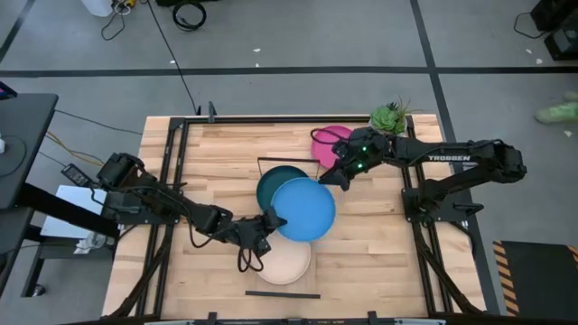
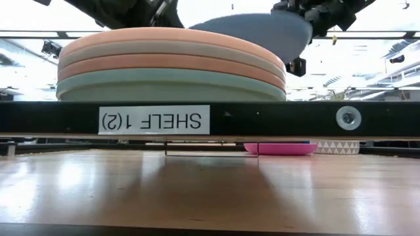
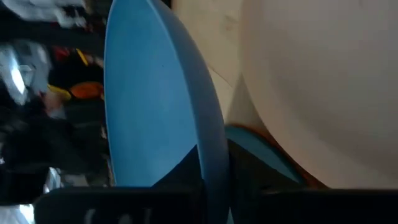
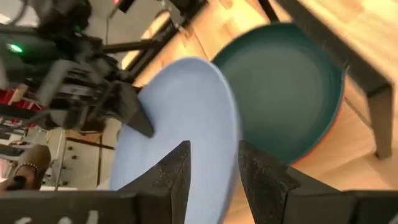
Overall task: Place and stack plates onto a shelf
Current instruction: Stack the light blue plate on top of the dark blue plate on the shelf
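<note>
A blue plate (image 1: 303,209) hangs tilted in the air over the shelf (image 2: 275,119), held by my left gripper alone. My left gripper (image 1: 268,223) is shut on its near-left rim, and my right gripper (image 1: 327,178) is part open around its far-right rim. Below it a dark teal plate (image 1: 275,183) tops one stack on the shelf. A cream plate (image 1: 285,260) tops a second stack nearer the table's near edge. In the low view the stack (image 2: 170,65) shows several plates lying flat on the plank. A magenta plate (image 1: 327,142) lies flat on the tabletop by the far edge. My left gripper pinches the blue plate's rim (image 3: 214,165) between its two fingers, one on each face, coming level from the table's left. The plate is lifted clear of the stacks and tilted. My right gripper has the opposite rim (image 4: 231,146) loosely between its parted fingers (image 4: 177,177), one on each face, slanting in from the table's far right. The plate is clear of the dark teal plate (image 4: 286,93) below it.
A small potted green plant (image 1: 390,116) stands at the far right corner, beside the magenta plate (image 2: 281,149). Black wire brackets (image 1: 287,161) stand at the shelf's short ends. Bare wood lies to the right of the shelf and along the near edge.
</note>
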